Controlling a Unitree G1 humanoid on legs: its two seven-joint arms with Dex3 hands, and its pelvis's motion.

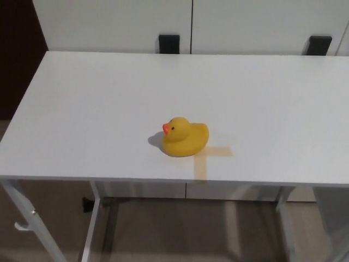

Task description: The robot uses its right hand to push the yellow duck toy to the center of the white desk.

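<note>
A yellow duck toy (185, 138) with an orange beak sits upright on the white desk (109, 98), facing left, a little in front of the desk's middle and near its front edge. Its right side rests on the corner of a tan tape mark (210, 158). Neither of my hands shows in the head view.
The desk's front edge (163, 180) runs just below the duck, with white legs (92, 224) and floor beneath. White cabinet panels (109, 22) stand behind the desk, with two black blocks (169, 43) at its far edge.
</note>
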